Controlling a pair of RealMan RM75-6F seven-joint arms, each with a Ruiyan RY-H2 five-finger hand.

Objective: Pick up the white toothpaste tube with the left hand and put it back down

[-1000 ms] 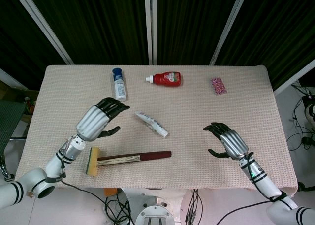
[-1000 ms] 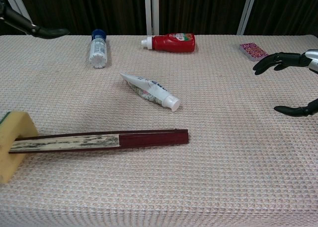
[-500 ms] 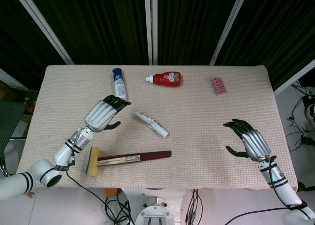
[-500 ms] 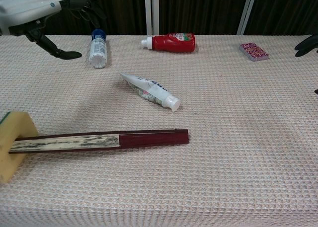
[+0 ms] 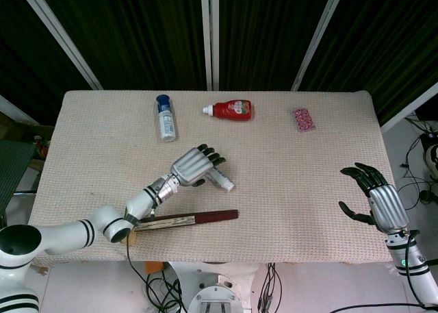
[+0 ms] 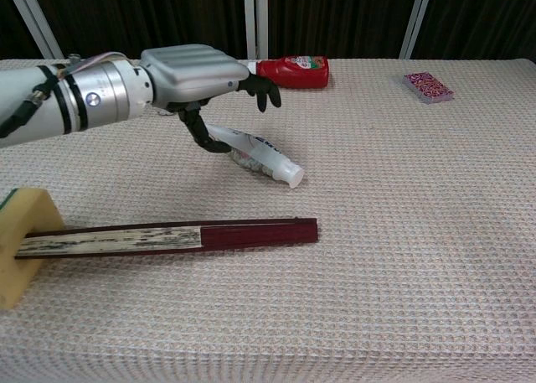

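The white toothpaste tube (image 6: 261, 157) lies on the table's middle, cap toward the front right; in the head view only its cap end (image 5: 223, 181) shows. My left hand (image 6: 197, 75) hovers right over the tube's flat end, fingers spread and thumb hanging down beside it, holding nothing; the head view shows the left hand (image 5: 194, 166) covering most of the tube. My right hand (image 5: 378, 200) is open at the table's right edge, away from every object, and out of the chest view.
A long brush with a yellow sponge head (image 6: 23, 242) and dark red handle (image 6: 251, 230) lies near the front. A white bottle with a blue cap (image 5: 164, 117), a red ketchup bottle (image 5: 233, 109) and a small pink patterned packet (image 5: 304, 118) sit at the back.
My left hand has swept right from the table's left part to just above the tube. My right hand has drawn back toward the right edge and left the chest view.
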